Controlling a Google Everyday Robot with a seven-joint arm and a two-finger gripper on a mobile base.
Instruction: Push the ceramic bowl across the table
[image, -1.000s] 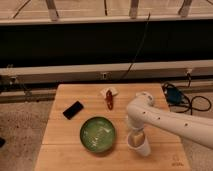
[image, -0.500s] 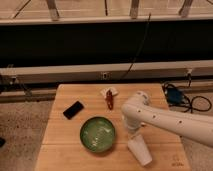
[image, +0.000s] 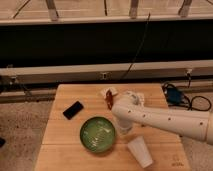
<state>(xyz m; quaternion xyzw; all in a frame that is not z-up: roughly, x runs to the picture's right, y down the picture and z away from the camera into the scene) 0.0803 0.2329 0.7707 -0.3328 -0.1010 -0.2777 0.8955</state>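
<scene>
The green ceramic bowl (image: 98, 135) sits on the light wooden table (image: 65, 150), left of centre and near the front edge. My white arm reaches in from the right. My gripper (image: 124, 128) points down at the bowl's right rim, close to it or touching it; I cannot tell which. The gripper's end is partly hidden under the wrist.
A white cup (image: 140, 151) lies on its side at the front right of the bowl. A black phone (image: 73, 110) lies at the back left. A red and white packet (image: 109, 96) lies at the back. A blue device with cables (image: 173, 95) sits off the table's right side.
My gripper has moved left and a little back, from over the white cup to the bowl's right rim. The cup now lies uncovered on its side. The bowl has not visibly moved.
</scene>
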